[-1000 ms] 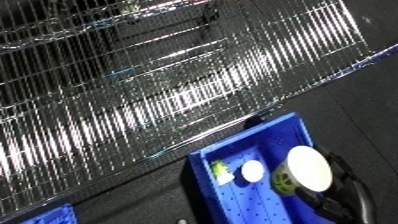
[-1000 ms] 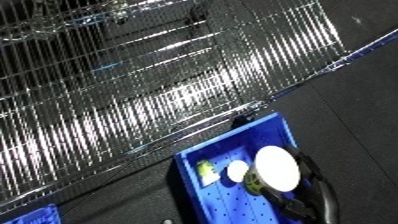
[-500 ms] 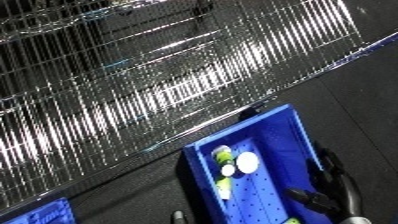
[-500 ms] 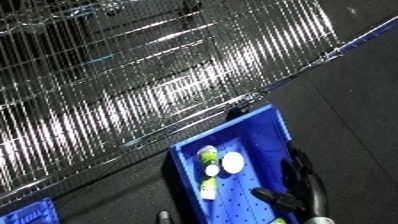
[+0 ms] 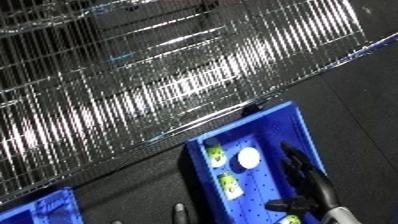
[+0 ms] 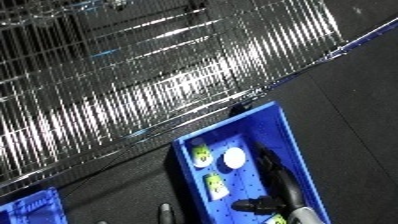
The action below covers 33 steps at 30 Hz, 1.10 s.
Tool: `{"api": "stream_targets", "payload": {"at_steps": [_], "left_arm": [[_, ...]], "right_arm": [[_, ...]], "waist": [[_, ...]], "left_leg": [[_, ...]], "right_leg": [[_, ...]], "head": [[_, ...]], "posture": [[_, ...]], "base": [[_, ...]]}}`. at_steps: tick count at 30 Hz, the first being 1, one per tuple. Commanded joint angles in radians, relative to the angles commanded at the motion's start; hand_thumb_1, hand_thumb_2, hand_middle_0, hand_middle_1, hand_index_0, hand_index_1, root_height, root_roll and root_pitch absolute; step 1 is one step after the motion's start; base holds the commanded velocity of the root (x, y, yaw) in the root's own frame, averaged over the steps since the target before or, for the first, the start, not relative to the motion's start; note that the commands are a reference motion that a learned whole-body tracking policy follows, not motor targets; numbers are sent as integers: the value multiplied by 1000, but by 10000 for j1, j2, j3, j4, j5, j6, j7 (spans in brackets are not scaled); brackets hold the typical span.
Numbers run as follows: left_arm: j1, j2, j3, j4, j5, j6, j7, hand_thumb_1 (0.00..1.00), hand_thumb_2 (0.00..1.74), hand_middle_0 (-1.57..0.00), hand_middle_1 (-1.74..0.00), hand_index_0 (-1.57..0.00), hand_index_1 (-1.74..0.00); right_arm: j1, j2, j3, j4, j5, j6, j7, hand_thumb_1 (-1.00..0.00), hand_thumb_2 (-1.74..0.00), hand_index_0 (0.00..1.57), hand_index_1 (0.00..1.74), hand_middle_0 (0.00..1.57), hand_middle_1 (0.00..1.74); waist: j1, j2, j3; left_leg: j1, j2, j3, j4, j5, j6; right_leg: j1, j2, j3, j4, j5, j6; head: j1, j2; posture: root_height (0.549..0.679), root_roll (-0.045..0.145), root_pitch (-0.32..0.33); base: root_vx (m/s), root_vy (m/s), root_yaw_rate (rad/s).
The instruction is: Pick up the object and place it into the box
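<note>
Right hand point(image 5: 306, 187) is over the blue bin point(image 5: 298, 125) at lower right, fingers straight and relaxed, holding nothing. White round object point(image 5: 249, 158) lies inside the bin, just left of the fingers, with green-yellow items point(image 5: 216, 155) beside it and nearer. Wire mesh rack point(image 5: 160, 75) fills the far side. Second blue bin point(image 5: 40, 212) at near left corner. Left hand out of view.

**Blue bin, black hand, silver wire**

The bin point(image 5: 302, 131) at near right is bright blue, its floor dotted with small holes. Inside sit a white round object point(image 5: 249, 158) and yellow-green pieces point(image 5: 216, 155). The right hand point(image 5: 306, 186) is black. The wire rack point(image 5: 169, 70) across the far side gleams silver. The floor point(image 5: 364, 90) is dark grey. A second blue bin point(image 5: 40, 210) shows at near left.
</note>
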Motion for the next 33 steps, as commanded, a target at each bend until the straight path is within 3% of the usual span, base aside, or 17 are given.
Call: {"api": "stream_targets", "payload": {"at_steps": [6,9,14,21,33], "left_arm": [[-272,115,-69,220,159,114,-44,0,0,0,0,0,0],[-442,180,-86,339,255,229,-76,0,0,0,0,0,0],[-750,272,-128,488,352,388,-126,0,0,0,0,0,0],[-1046,419,-200,558,437,344,-325,0,0,0,0,0,0],[-1151,750,-180,-349,250,-66,-414,0,0,0,0,0,0]], "right_arm": [[-768,26,657,767,-904,412,450,0,0,0,0,0,0],[-1003,92,935,1112,-1200,677,712,0,0,0,0,0,0],[-1193,282,1310,1637,-1477,978,899,0,0,0,0,0,0],[-1182,585,1459,2173,-1287,1051,820,0,0,0,0,0,0],[-809,874,1546,2514,-901,981,460,0,0,0,0,0,0]], "waist": [[276,-94,-33],[421,-134,-98],[636,-197,-162],[914,-281,-190],[1336,-418,-118]], "left_leg": [[27,-37,-163,37,34,1],[50,-39,-240,-40,110,-10],[95,-17,-405,-230,278,-11],[85,-16,-614,-401,456,7],[-124,-79,-862,-51,341,105]], "right_leg": [[145,-37,-100,70,-62,-26],[207,-64,-164,48,-77,-9],[298,-65,-286,101,-169,21],[362,-64,-476,182,-258,81],[434,-117,-719,139,-169,145]], "head": [[-1120,-671],[-1885,-1169],[-3111,-1507],[-4185,-1518],[-5164,-1037]], "posture": [[658,77,57],[659,75,55],[658,69,53],[658,63,52],[658,55,47]], "base": [[5,-27,134],[6,-30,145],[24,-33,150],[26,-44,217],[25,-34,174]]}}
